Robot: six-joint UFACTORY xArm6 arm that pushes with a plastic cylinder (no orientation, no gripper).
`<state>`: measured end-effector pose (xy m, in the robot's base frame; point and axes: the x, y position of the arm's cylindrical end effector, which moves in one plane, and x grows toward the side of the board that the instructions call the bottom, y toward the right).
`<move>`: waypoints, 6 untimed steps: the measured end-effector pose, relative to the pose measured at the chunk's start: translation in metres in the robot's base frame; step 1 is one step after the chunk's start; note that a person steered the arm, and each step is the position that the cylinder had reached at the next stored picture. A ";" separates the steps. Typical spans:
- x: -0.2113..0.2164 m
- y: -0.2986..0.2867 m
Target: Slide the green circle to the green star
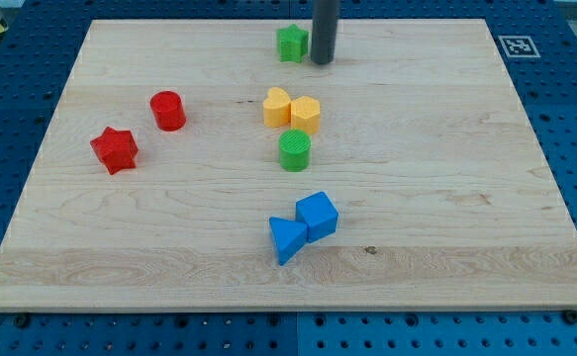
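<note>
The green circle (294, 150) stands near the middle of the wooden board, just below the two yellow blocks. The green star (291, 44) sits near the view's top edge of the board. My tip (323, 61) is the lower end of the dark rod and rests just right of the green star, very close to it. The tip is well above the green circle, with the yellow blocks between them.
A yellow heart (277, 106) and a yellow hexagon (306, 115) touch each other between star and circle. A red cylinder (167, 110) and red star (115, 149) lie at the left. A blue cube (317, 215) and blue triangle (286, 239) lie toward the bottom.
</note>
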<state>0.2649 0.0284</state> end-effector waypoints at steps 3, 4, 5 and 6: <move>-0.006 -0.024; 0.035 0.013; 0.095 0.050; 0.154 0.083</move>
<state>0.4193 0.1117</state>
